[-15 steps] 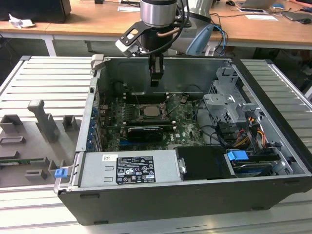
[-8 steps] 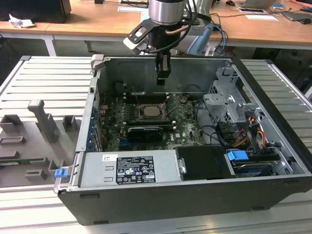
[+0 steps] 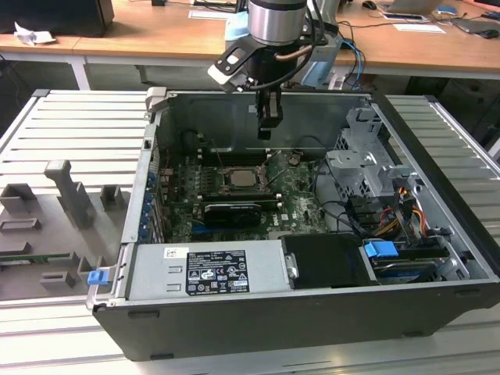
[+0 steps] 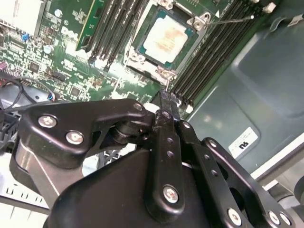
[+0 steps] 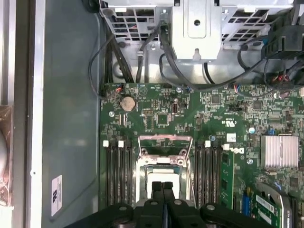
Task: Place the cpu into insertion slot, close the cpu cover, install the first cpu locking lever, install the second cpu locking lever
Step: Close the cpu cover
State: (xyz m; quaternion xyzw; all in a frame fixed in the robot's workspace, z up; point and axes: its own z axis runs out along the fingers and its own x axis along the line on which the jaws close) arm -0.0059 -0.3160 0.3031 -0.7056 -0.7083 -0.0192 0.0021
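Observation:
The cpu [image 4: 165, 38], a dull silver-beige square, lies flat in its socket on the green motherboard [image 4: 71, 71]. The silver cpu cover [image 4: 136, 56] stands open at one side of the socket. A thin metal locking lever [image 4: 232, 19] sticks out from one socket corner, over the memory slots. My gripper [image 4: 166, 97] hangs just above the socket, its black fingers pressed together with nothing between them. In the exterior view the gripper [image 3: 266, 131] hovers over the cpu [image 3: 238, 176] inside the open computer case. In the first wrist view its fingertips [image 5: 156, 189] hide part of the socket [image 5: 142, 166].
The case walls [image 3: 234, 109] ring the board. A long black card [image 3: 230, 211] lies beside the socket, toward the power supply [image 3: 207, 269]. A drive cage [image 3: 359, 168] and cables [image 3: 351, 211] stand at the exterior view's right. A grey fixture tray [image 3: 70, 195] sits outside, left.

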